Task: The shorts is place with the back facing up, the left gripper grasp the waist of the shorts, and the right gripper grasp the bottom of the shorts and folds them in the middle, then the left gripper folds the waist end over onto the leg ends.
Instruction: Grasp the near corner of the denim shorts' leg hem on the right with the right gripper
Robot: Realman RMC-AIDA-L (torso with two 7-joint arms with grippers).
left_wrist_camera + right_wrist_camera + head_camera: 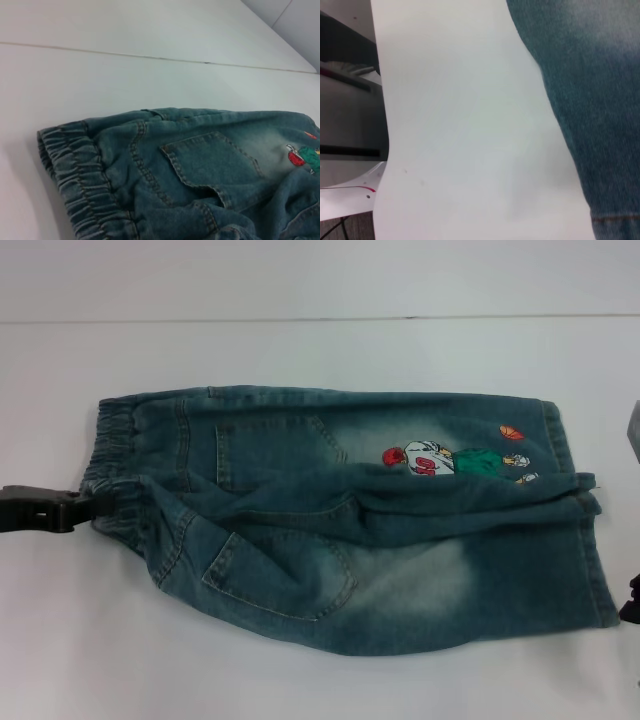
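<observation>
Blue denim shorts lie flat on the white table, back pockets up. The elastic waist is at the left and the leg ends are at the right. One leg lies partly over the other, with a crease along the middle. A cartoon patch shows on the far leg. My left gripper is black and reaches in from the left, its tip at the near part of the waistband. The left wrist view shows the waistband and a pocket close up. Only a dark sliver of my right gripper shows, beside the near leg end.
The white table extends all around the shorts, with a seam line across the back. In the right wrist view the table's edge borders grey equipment, and denim fills the other side.
</observation>
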